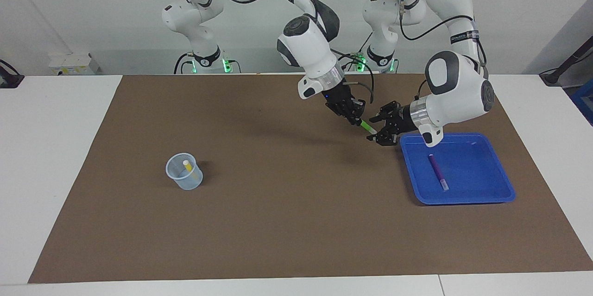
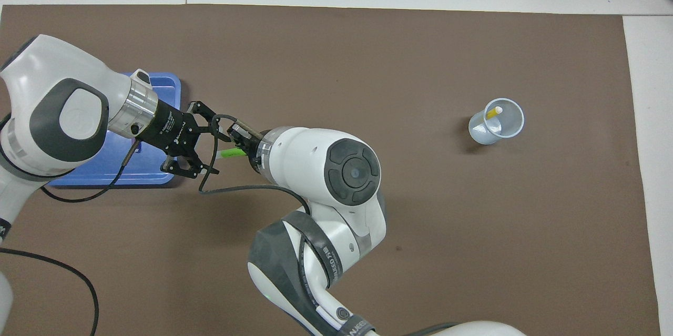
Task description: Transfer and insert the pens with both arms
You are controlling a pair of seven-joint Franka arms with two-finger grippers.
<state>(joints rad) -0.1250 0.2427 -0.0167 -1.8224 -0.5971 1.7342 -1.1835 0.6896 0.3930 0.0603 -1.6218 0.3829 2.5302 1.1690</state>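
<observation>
My right gripper (image 1: 357, 119) is shut on the green pen (image 1: 369, 126) and holds it above the brown mat beside the blue tray (image 1: 491, 194). The pen's free end points at my left gripper (image 1: 376, 128). That gripper is open, with a finger on each side of the pen's tip. In the overhead view the green pen (image 2: 229, 153) shows between the right gripper (image 2: 241, 142) and the left gripper (image 2: 213, 149). The purple pen (image 1: 438, 172) lies in the tray and is hidden in the overhead view. The yellow pen (image 1: 187, 166) stands in a clear cup (image 1: 184, 178), and it also shows in the overhead view (image 2: 493, 112).
The brown mat (image 1: 287, 222) covers most of the white table. The cup (image 2: 497, 123) stands toward the right arm's end, the tray (image 2: 157, 89) toward the left arm's end. The bases of my two arms, with green lights (image 1: 206, 59) (image 1: 380, 59), stand at the robots' edge.
</observation>
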